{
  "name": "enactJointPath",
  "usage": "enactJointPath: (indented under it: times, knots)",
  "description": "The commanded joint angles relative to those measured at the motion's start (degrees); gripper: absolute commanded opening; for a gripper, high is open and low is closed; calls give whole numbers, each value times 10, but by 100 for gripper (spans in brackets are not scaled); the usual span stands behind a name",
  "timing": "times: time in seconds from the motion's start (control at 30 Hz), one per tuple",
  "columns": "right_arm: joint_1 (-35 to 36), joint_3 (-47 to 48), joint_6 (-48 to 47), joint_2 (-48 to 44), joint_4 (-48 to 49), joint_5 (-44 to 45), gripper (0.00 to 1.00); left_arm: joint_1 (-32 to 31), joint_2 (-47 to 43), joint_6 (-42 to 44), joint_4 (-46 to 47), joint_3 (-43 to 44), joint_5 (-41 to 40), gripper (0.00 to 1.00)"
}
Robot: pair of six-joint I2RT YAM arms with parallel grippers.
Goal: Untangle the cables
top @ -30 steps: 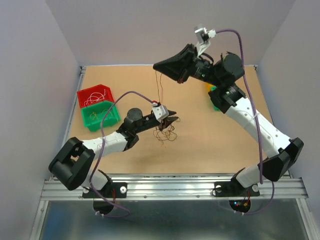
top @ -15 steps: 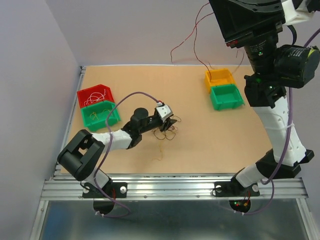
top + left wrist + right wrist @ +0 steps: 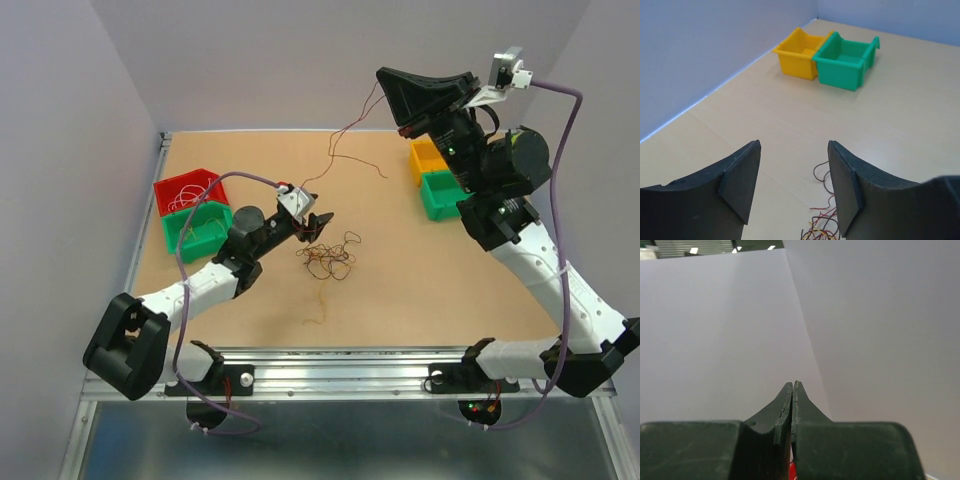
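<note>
The cables [image 3: 326, 258] lie as a small loose tangle of red, brown and yellow wires mid-table. They also show at the bottom edge of the left wrist view [image 3: 826, 225]. My left gripper [image 3: 316, 222] is open and empty, just left of and behind the tangle; its jaws stand wide apart [image 3: 794, 145]. My right gripper [image 3: 383, 76] is raised at the back and shut on a thin reddish-brown wire [image 3: 333, 150] that hangs down toward the table. In the right wrist view its jaws [image 3: 793, 384] are pressed together with a bit of red [image 3: 793, 471] between them.
A red bin [image 3: 168, 190] holding whitish wires and a green bin [image 3: 222, 237] stand at the left. A yellow bin [image 3: 422, 160] and a green bin [image 3: 432, 200] stand at the right, under my right arm. One loose wire [image 3: 315, 318] lies near the front.
My right arm has swung down and left with the wire, which now trails over the table's back. My left gripper has pulled back left off the tangle.
</note>
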Motion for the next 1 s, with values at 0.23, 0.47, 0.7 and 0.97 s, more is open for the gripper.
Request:
enactJointPath:
  times: [0.23, 0.47, 0.7, 0.97]
  knots:
    - [-92, -24, -48, 36, -9, 68, 1, 56, -8, -58, -29, 31, -87, 68]
    - [-231, 5, 64, 111, -7, 6, 1, 60, -5, -60, -38, 38, -101, 68]
    - [-297, 47, 96, 199, 1, 15, 1, 60, -7, -59, -38, 36, -99, 68]
    - [-360, 92, 116, 286, 13, 14, 1, 60, -10, -56, -38, 36, -90, 68]
